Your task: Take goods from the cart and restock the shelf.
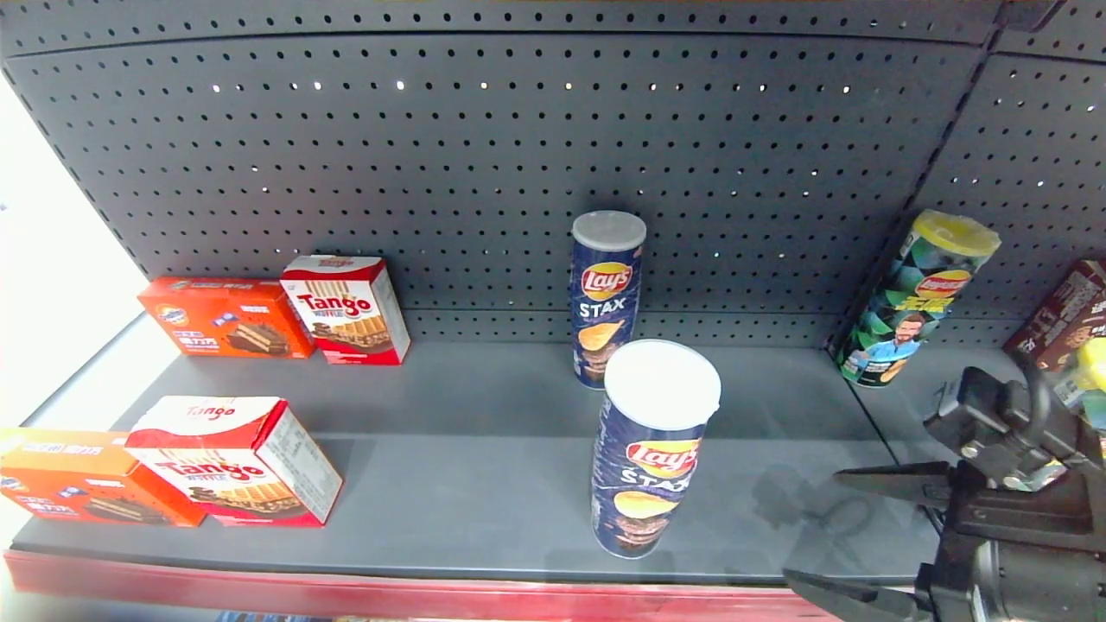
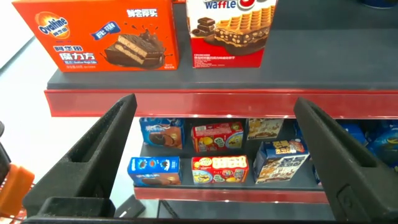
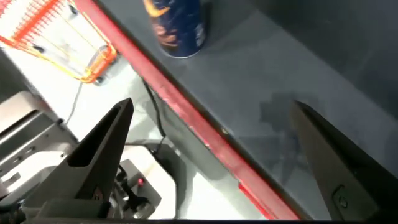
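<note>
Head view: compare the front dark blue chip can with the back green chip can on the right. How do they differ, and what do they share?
The front dark blue chip can has a white lid; the green chip can has a yellow one. The blue can stands near the front edge of the shelf, the green can at the back by the pegboard. Both are tall, lidded cylinders standing on end.

Counting along the shelf (image 1: 484, 449) now: two blue chip cans (image 1: 607, 298) (image 1: 650, 449), one far, one near. Two green cans (image 1: 907, 302) to the right. Two red wafer boxes (image 1: 350, 309) (image 1: 238, 471), two orange boxes (image 1: 225, 318) (image 1: 78, 488) on the left. One brown box (image 1: 1063, 324) at the far right.
</note>
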Available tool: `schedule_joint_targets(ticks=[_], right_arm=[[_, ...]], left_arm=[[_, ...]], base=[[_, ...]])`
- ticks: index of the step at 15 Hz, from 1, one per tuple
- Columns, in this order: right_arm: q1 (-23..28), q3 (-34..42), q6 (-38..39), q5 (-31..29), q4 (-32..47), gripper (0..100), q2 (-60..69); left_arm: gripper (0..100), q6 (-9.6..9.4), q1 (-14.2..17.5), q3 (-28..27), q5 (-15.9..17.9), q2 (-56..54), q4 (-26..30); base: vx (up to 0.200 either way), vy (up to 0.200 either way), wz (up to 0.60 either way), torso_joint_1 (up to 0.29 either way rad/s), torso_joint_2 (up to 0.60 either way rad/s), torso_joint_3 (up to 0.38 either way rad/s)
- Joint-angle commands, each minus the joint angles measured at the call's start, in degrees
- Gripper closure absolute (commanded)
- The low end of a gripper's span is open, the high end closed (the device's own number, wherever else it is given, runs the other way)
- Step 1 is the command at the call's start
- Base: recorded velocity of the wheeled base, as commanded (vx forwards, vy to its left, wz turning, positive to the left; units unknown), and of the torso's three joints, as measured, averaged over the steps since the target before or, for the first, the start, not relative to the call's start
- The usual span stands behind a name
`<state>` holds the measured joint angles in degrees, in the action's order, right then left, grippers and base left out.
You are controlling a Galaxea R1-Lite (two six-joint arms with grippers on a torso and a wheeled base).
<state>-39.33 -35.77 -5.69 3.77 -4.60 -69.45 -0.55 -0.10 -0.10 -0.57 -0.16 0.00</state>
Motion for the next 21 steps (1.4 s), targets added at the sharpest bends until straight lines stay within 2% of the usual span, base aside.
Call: schedule_joint_targets(ticks=[1,9,15,21], right_arm=[[0.3,-1.9,0.0,-0.3,-0.8,0,-5.4],[2.4,-10.9,0.1,-5.3,-1.9,0,-16.1],[2.2,-14.7,0.1,-5.3,-2.8,0,-20.1],[1.3,-14.9,0.1,-5.3,-2.7,0,-20.6]], left_arm=[[0,0.02,0.0,0.0,0.0,0.2,0.0],[0,0.11,0.0,0.0,0.0,0.2,-0.1],[0,0.2,0.0,0.0,-0.1,0.2,-0.1],[0,0.2,0.0,0.0,-0.1,0.2,-0.1]], base=[[0.0,0.0,0.0,0.0,0.0,0.0],[0.0,0.0,0.0,0.0,0.0,0.0],[0.0,0.0,0.0,0.0,0.0,0.0],[0.0,0.0,0.0,0.0,0.0,0.0]])
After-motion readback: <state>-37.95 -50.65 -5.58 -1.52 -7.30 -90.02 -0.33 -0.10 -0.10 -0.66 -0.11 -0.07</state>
